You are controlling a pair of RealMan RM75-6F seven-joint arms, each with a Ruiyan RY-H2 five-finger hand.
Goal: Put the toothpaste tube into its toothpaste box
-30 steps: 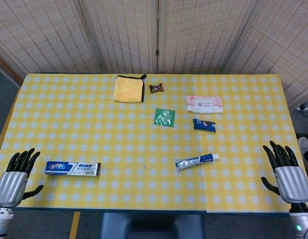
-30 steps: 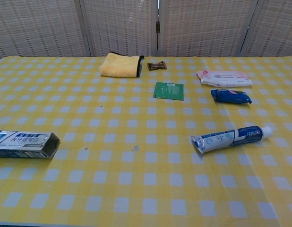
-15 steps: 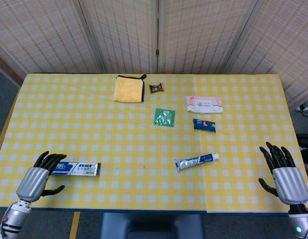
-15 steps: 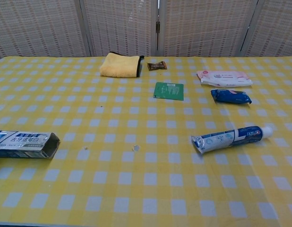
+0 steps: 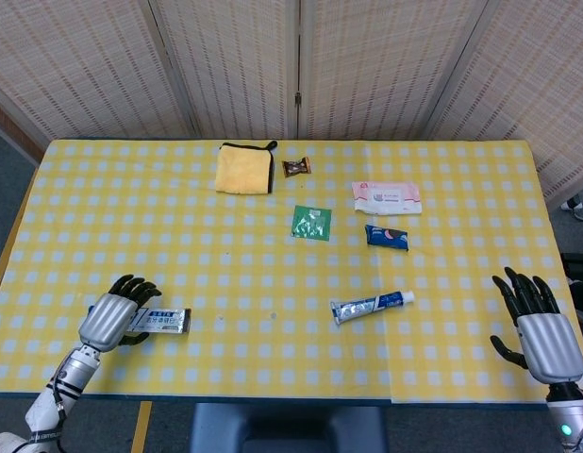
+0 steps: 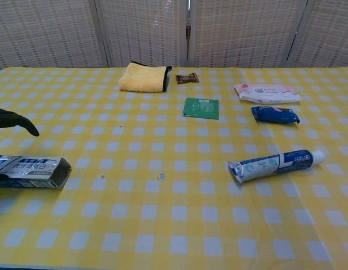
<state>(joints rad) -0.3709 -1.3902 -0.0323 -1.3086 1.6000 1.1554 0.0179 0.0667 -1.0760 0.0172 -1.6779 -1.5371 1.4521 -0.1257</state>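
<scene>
Fingers of the left hand point(image 5: 115, 316) spread, holding nothing, above the toothpaste box point(image 5: 159, 321); right hand point(image 5: 541, 330) likewise.

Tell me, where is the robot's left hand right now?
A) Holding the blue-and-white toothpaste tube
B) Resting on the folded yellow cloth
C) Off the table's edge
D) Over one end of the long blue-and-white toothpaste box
D: in the head view the left hand lies over the left end of the long blue-and-white toothpaste box, far from the toothpaste tube.

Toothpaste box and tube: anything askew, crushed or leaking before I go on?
Nothing stands out. The toothpaste box lies flat, undented, open end facing the toothpaste tube, which lies capped with no spill. The left hand is over the box.
</scene>
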